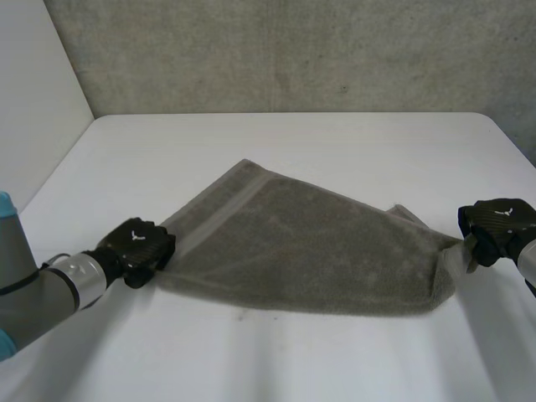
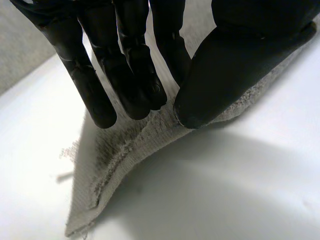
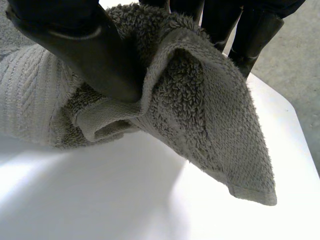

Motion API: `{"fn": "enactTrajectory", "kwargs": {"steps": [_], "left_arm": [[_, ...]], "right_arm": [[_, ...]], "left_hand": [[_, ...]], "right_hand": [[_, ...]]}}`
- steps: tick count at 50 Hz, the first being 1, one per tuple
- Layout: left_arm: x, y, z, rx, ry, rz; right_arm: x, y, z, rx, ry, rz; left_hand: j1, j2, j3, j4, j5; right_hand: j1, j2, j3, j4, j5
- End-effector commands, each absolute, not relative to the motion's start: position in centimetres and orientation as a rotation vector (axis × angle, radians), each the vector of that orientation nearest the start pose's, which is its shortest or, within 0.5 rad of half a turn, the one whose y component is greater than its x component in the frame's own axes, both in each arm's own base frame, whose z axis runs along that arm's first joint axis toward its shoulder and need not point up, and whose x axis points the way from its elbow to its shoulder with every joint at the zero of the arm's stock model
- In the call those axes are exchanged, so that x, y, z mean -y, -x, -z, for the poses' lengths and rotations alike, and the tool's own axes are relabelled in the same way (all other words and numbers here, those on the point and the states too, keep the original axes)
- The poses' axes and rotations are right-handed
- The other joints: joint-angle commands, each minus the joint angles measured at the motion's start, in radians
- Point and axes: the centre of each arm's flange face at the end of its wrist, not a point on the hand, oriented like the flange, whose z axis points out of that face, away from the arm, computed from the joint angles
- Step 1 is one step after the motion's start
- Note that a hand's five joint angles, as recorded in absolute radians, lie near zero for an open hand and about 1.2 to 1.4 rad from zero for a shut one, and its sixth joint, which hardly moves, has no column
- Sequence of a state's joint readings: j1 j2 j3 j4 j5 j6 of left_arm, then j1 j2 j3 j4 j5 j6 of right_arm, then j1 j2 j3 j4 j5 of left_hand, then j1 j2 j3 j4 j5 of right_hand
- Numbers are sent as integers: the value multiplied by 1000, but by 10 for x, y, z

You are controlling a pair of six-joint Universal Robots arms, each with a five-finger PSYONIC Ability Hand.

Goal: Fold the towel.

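Grey terry towel (image 1: 301, 251): on white table (image 1: 293, 142), stretched between the hands.
Left hand (image 1: 138, 244): thumb and fingers pinching its left corner.
Right hand (image 1: 501, 228): clamped on bunched right corner; fingertips hidden behind cloth.

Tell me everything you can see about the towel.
The towel is grey terry with hemmed edges and a flat woven band near one end. It lies skewed on the white table, one corner pointing away. The left hand pinches one near corner and the right hand pinches the other, bunched; both corners are held just off the table.
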State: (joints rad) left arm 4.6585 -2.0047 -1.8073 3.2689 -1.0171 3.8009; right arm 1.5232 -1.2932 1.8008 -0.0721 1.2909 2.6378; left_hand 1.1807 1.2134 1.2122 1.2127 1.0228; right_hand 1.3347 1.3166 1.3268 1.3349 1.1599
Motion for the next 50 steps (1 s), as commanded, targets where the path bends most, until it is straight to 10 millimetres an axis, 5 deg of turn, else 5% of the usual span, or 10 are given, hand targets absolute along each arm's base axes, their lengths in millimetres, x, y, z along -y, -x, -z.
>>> {"fn": "enactTrajectory", "kwargs": {"steps": [1, 12, 21, 30, 35, 40, 42, 43, 45, 50], "left_arm": [[276, 195, -185, -2394, -1344, 1938], [234, 196, -287, -2269, -1254, 2263], [217, 196, -306, -2289, -1248, 2257], [276, 190, -264, -2460, -1196, 2125], [325, 199, -262, -2429, -1171, 2150], [359, 216, -315, -2231, -1040, 2380], [370, 213, -365, -2068, -878, 2592], [370, 213, -365, -2067, -877, 2594], [369, 210, -406, -1939, -761, 2772], [352, 208, -440, -1860, -699, 2912]], "right_arm": [[305, -144, -180, -2538, 844, 1780], [285, -147, -228, -2559, 864, 1696], [267, -152, -249, -2622, 946, 1452], [313, -168, -229, -2601, 1109, 1408], [360, -196, -238, -2477, 1072, 1675], [410, -209, -318, -2103, 773, 2257], [412, -211, -343, -1974, 693, 2363], [412, -211, -343, -1973, 693, 2364], [406, -211, -389, -1747, 570, 2523], [390, -215, -412, -1645, 547, 2561]], "left_hand": [[216, 183, 184, 184, 199], [216, 183, 184, 184, 199], [216, 183, 184, 184, 199], [216, 183, 184, 184, 199], [216, 183, 184, 184, 199], [216, 183, 184, 184, 199], [216, 183, 184, 184, 199], [216, 183, 184, 184, 199], [216, 183, 184, 184, 199], [216, 183, 184, 184, 199]], "right_hand": [[62, 80, 69, 61, 62], [62, 80, 69, 61, 62], [62, 80, 69, 61, 62], [62, 80, 69, 61, 62], [62, 80, 69, 61, 62], [62, 80, 69, 61, 62], [62, 80, 69, 61, 62], [62, 80, 69, 61, 62], [62, 80, 69, 61, 62], [62, 80, 69, 61, 62]]}}
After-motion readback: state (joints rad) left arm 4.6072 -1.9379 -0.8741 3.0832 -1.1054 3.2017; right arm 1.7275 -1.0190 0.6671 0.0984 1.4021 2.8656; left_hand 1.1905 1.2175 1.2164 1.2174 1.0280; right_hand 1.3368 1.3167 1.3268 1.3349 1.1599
